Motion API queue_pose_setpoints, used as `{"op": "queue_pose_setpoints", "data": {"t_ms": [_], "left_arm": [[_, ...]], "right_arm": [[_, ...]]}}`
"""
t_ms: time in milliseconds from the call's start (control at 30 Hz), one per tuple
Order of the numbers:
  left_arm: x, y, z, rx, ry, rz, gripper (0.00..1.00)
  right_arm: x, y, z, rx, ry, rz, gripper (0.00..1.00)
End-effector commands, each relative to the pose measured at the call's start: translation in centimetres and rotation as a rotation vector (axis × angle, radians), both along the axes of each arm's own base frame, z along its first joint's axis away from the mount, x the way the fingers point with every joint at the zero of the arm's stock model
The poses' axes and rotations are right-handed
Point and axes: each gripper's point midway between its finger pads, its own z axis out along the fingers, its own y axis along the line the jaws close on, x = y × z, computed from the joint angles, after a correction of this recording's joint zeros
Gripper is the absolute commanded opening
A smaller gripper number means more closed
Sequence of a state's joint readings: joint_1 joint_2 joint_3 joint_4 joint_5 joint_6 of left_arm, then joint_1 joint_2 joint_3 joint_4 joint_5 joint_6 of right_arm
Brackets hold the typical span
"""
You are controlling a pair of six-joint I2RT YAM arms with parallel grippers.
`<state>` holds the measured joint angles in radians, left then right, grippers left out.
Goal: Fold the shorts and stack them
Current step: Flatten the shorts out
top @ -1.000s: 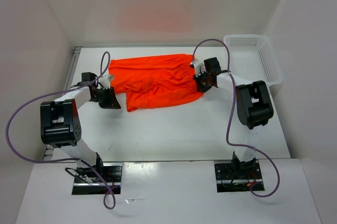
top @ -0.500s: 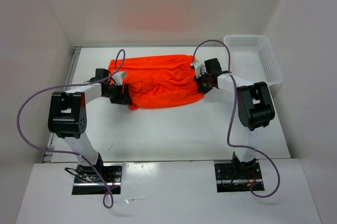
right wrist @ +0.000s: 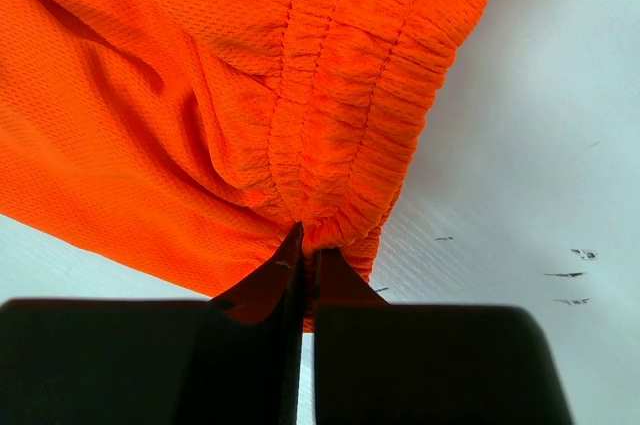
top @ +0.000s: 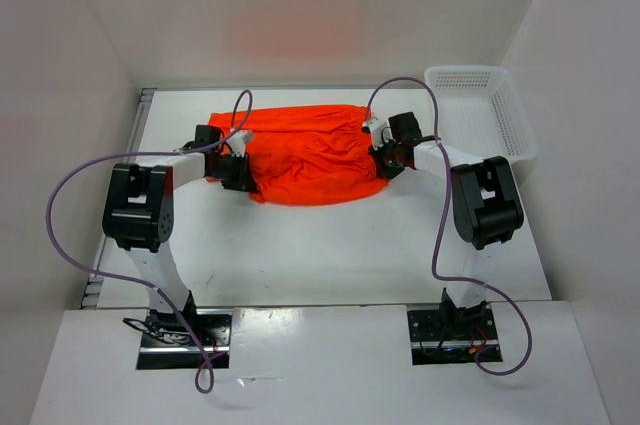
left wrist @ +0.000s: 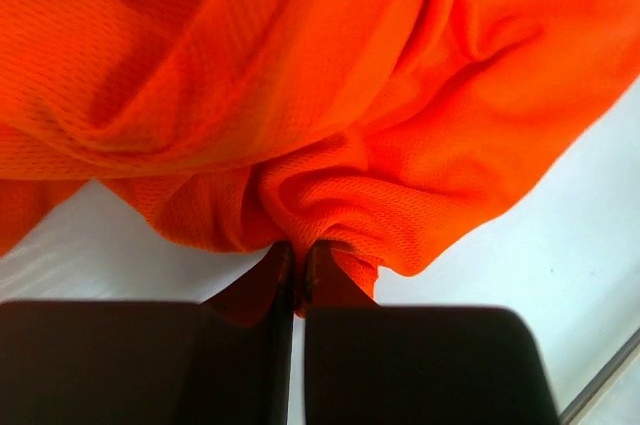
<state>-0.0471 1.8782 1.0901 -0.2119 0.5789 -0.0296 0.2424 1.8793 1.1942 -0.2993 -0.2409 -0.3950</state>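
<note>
The shorts are bright orange-red mesh cloth. They lie rumpled and stretched sideways across the far middle of the desk. Their gathered, ribbed waistband is at the right end, puckered at one point. The left end is bunched into deep, soft folds.
</note>
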Motion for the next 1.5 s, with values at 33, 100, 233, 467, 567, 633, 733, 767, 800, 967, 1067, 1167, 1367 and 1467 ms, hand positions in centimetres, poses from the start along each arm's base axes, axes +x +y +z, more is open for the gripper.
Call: {"op": "queue_pose_setpoints", "data": {"t_ms": [33,100,233,467,567,633,733,767,800,967,1067,1167,1367,1467], "left_arm": [[2.7,3.5,4.1,0.149,-0.07,0.087,0.0],[3.5,6.3,6.2,0.234,-0.078,0.165,0.0],[4.2,7.3,8.0,0.416,-0.133,0.22,0.0],[-1.2,-7.8,2.1,0.559,-0.11,-0.18,0.03],[-3.0,-11.5,-0.4,0.573,-0.081,-0.29,0.24],[-3.2,-12.4,-0.4,0.53,-0.07,-0.313,0.42],[-3.4,-13.0,1.1,0.491,-0.082,-0.323,0.56],[-2.8,-13.2,2.7,0.464,-0.113,-0.311,0.59],[-3.2,-13.5,3.2,0.44,-0.108,-0.324,0.59],[-3.4,-13.5,7.5,0.356,-0.121,-0.326,0.6],[-5.0,-12.1,7.0,0.368,-0.07,-0.327,0.59],[-6.7,-10.6,5.8,0.404,-0.027,-0.327,0.54],[-6.0,-7.0,5.7,0.516,-0.045,-0.235,0.42],[-2.9,-2.1,7.6,0.51,-0.07,-0.07,0.42]], "right_arm": [[-0.4,0.1,0.9,-0.016,-0.016,0.02,0.0],[-0.5,0.1,0.6,-0.018,-0.007,0.02,0.0],[0.4,0.4,0.8,-0.012,-0.021,0.033,0.0],[0.1,0.4,1.2,-0.011,-0.027,0.033,0.0],[-0.5,0.2,1.3,-0.011,-0.027,0.033,0.0],[-0.8,0.1,1.4,-0.011,-0.026,0.033,0.0],[-1.3,-0.2,1.4,-0.024,-0.029,0.034,0.0],[-1.7,-0.3,1.1,-0.027,-0.019,0.034,0.0],[-1.7,-0.3,1.1,-0.027,-0.019,0.034,0.0],[-1.5,-0.1,1.2,-0.016,-0.025,0.04,0.0],[-1.5,-0.1,1.2,-0.02,-0.029,0.047,0.0],[-1.5,-0.1,1.2,-0.02,-0.029,0.047,0.0],[-1.7,-0.4,0.9,-0.035,-0.025,0.049,0.0],[-2.0,-0.5,0.6,-0.037,-0.016,0.049,0.0]]}}
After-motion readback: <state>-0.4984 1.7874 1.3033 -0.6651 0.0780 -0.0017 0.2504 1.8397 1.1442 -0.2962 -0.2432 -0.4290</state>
